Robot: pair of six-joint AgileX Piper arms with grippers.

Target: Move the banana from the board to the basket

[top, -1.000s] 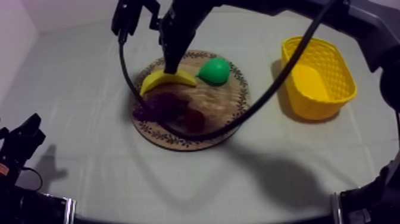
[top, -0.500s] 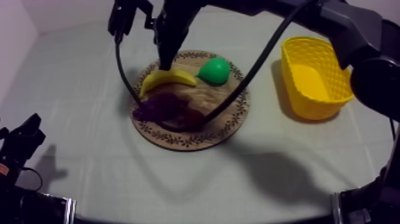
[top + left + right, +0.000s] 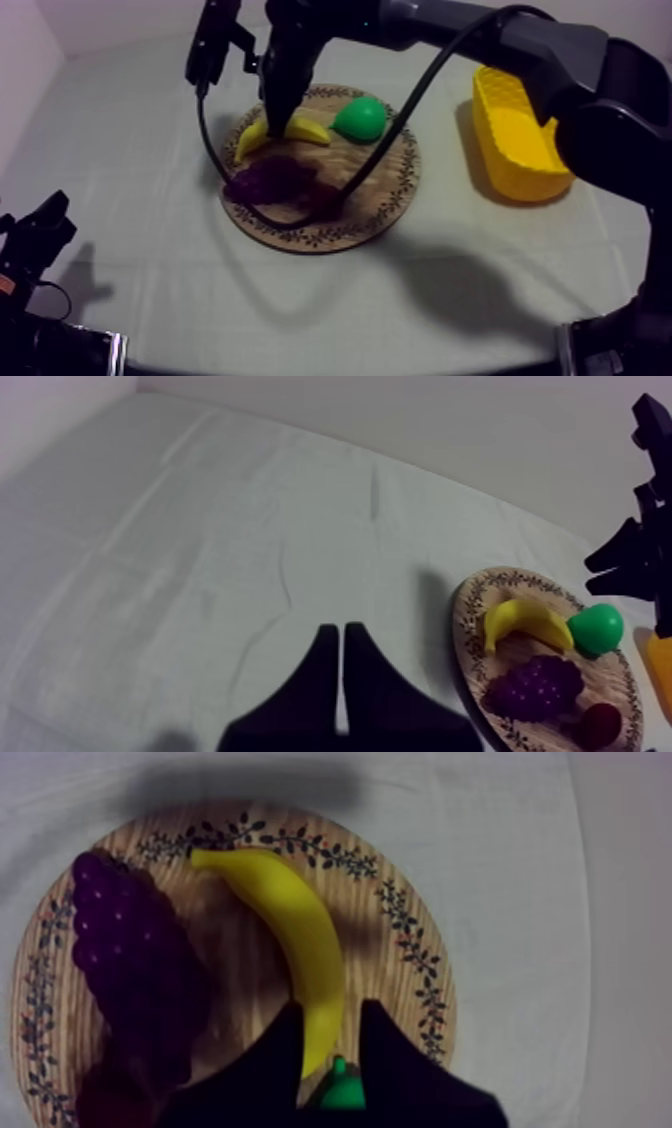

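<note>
The yellow banana (image 3: 305,130) lies on the round wooden board (image 3: 390,195), at its far left part. My right gripper (image 3: 275,118) has come down over the banana's middle. In the right wrist view the right gripper (image 3: 330,1010) is open, and its fingers (image 3: 385,1047) are above the banana (image 3: 290,922), which still rests on the board (image 3: 412,942). The yellow basket (image 3: 520,140) stands at the right, partly behind my right arm. Low at the left, my left gripper (image 3: 40,235) is shut; its fingers (image 3: 322,676) lie together over bare cloth.
On the board a green pear (image 3: 360,118) sits right of the banana, purple grapes (image 3: 270,180) lie in front of it, and a small red fruit (image 3: 600,724) is beside the grapes. A black cable loops over the board's front.
My right gripper has come down toward the banana, but its fingers are still above it. The arm now covers more of the basket. The left arm is still.
</note>
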